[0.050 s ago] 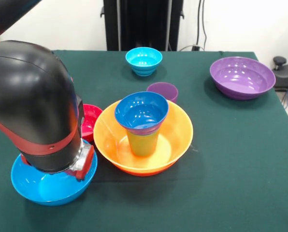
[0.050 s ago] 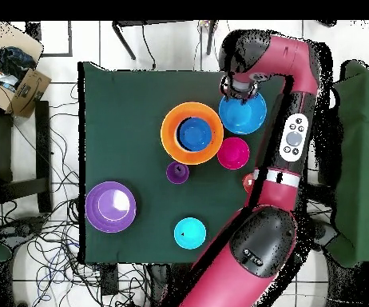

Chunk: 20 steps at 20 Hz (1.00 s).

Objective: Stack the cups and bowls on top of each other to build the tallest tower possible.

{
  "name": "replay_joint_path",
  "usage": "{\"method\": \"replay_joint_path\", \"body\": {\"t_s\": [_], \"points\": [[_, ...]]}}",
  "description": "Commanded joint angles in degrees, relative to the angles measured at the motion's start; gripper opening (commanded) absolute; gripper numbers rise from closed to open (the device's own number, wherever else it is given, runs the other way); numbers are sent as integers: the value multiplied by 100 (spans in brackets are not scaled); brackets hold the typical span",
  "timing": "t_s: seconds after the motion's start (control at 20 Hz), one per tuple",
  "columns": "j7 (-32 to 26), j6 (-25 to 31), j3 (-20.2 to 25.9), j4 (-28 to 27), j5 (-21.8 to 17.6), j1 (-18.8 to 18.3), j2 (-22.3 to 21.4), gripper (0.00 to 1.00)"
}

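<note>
Front view first: arm (image 1: 35,101) fills the left side, its black and red wrist lowered into the sky-blue bowl (image 1: 42,186) at the table's near left corner. Gripper visible under the wrist housing; its fingers are apart. Just beyond the wrist, a magenta bowl (image 1: 91,121) shows half-hidden behind the arm. Right beside the wrist sits the yellow-orange bowl (image 1: 173,140), holding a lime green cup (image 1: 143,142) upright with a dark blue bowl (image 1: 141,112) resting on its rim; a thin purple edge shows under that bowl. This is the tower so far. Purple cup (image 1: 163,90) stands just behind the yellow-orange bowl. Cyan bowl (image 1: 144,60) sits farther off toward the far edge, and the purple bowl (image 1: 242,77) well apart at the far right. Green cloth table (image 1: 231,169). Overhead view: wrist end of the arm (image 2: 244,80) sits over the rim of the sky-blue bowl (image 2: 244,116); gripper again visible. Yellow-orange bowl (image 2: 172,136) just beside it, dark blue bowl (image 2: 194,132) centred inside. Magenta bowl (image 2: 233,153) touching near the sky-blue one. Purple cup (image 2: 177,172) near the stack. Cyan bowl (image 2: 189,233) and purple bowl (image 2: 110,206) lie well away from the wrist.
</note>
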Motion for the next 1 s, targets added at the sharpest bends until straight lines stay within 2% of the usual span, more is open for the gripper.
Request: {"method": "replay_joint_path", "body": {"t_s": [0.05,0.45,1.0], "points": [[-739,-724,-707,540,310,9,62,100],[-633,-979,-979,760,990,-30,51,100],[-775,-1172,-1289,480,1063,150,142,100]]}}
